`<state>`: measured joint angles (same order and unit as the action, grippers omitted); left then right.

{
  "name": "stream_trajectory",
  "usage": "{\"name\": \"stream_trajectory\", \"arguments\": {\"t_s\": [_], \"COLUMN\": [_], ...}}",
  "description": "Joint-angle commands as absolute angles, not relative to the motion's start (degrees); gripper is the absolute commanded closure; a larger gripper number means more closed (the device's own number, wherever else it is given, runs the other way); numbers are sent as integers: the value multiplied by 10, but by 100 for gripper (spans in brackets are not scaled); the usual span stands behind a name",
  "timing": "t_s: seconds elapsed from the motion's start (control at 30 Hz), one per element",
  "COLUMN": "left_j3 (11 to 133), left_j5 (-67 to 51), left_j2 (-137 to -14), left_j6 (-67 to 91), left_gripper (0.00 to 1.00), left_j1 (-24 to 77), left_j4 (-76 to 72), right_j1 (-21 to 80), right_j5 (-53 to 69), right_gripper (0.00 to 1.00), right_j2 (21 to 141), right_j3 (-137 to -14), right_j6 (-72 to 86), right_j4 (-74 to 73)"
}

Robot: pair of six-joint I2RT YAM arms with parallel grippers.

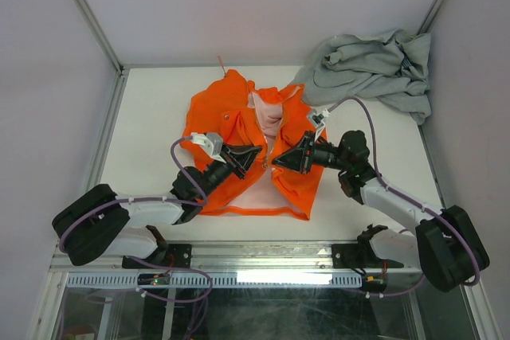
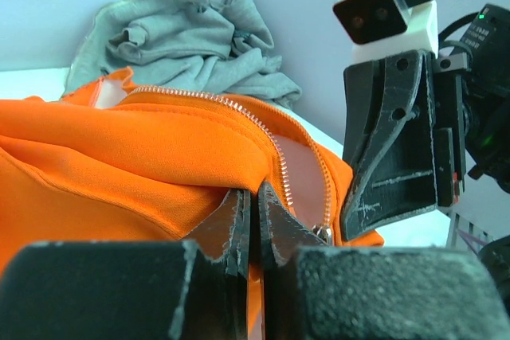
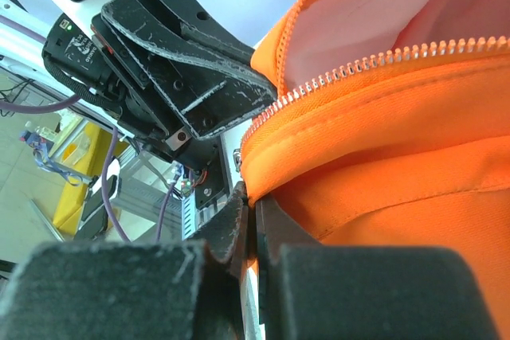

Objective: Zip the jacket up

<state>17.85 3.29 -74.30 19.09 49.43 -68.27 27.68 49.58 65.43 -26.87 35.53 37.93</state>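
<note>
Top: jacket [image 1: 219, 113] lies front up on the white counter [image 1: 151, 117]; long axis runs near-far, collar far, hem toward the arm bases; pink lining shows in the open front; crumpled grey garment [image 1: 374, 65] far right.
Left wrist: left jaws pinch the smooth orange front edge beside the silver zipper teeth [image 2: 203, 96].
Right wrist: right jaws pinch the opposite orange edge under its tooth row.

Left claw [image 1: 255, 153], right claw [image 1: 277, 162]: both closed.

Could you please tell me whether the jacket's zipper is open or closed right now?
Open. On the jacket, the zipper teeth run in two separate rows, with pink lining showing between them.
</note>
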Motion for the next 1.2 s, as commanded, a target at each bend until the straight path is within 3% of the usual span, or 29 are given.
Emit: {"name": "stream_trajectory", "arguments": {"t_s": [0.0, 1.17], "left_j3": [174, 168], "left_j5": [70, 106], "left_j2": [-756, -794], "left_j6": [148, 77], "left_gripper": [100, 100], "left_j1": [511, 546], "left_j4": [-812, -889], "right_j1": [284, 292], "right_j5": [497, 417], "right_gripper": [100, 100], "right_j2": [653, 666], "right_j3": [-267, -222], "right_j6": [383, 555], "right_j4": [434, 486]}}
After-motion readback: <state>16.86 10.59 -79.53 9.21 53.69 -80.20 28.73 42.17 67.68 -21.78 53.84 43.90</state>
